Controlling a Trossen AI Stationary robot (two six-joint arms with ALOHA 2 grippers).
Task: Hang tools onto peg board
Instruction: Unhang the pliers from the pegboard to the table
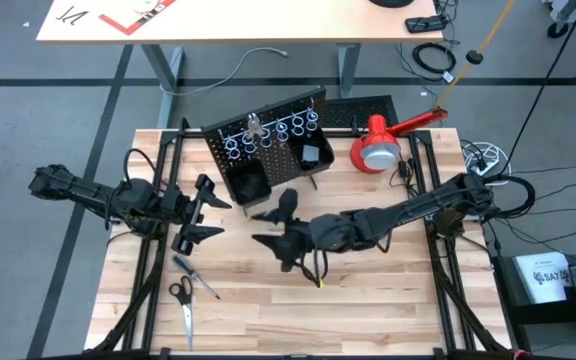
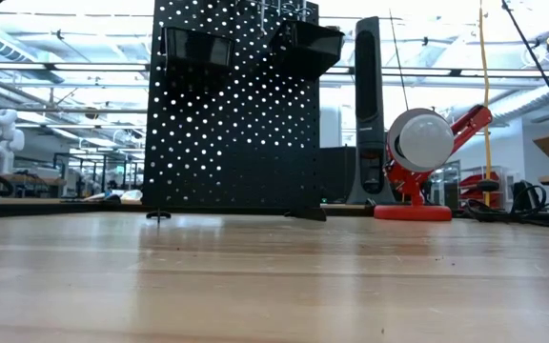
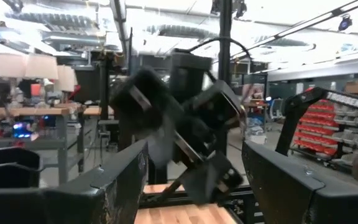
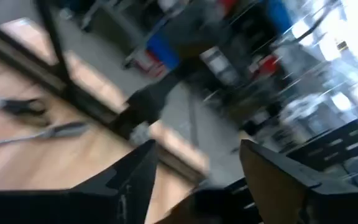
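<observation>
Your peg board point(image 1: 273, 150) stands upright near the table's point(image 1: 368, 300) far edge, one tool already in its ring row. The scissors point(image 1: 182, 300) and screwdriver point(image 1: 196, 276) lie flat near the front-left corner. Your left gripper point(image 1: 200, 213) hovers with fingers spread, just beyond the screwdriver, nothing between them. Your right gripper point(image 1: 276, 222) sits mid-table in front of the board, fingers apart and empty, well clear of both tools.

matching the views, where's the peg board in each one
high: peg board at top centre, left of the lamp.
low: peg board left of centre, upright.
left wrist: not in it.
right wrist: peg board partly in view, lower right.
landmark: the lamp, right of the board in high and low.
</observation>
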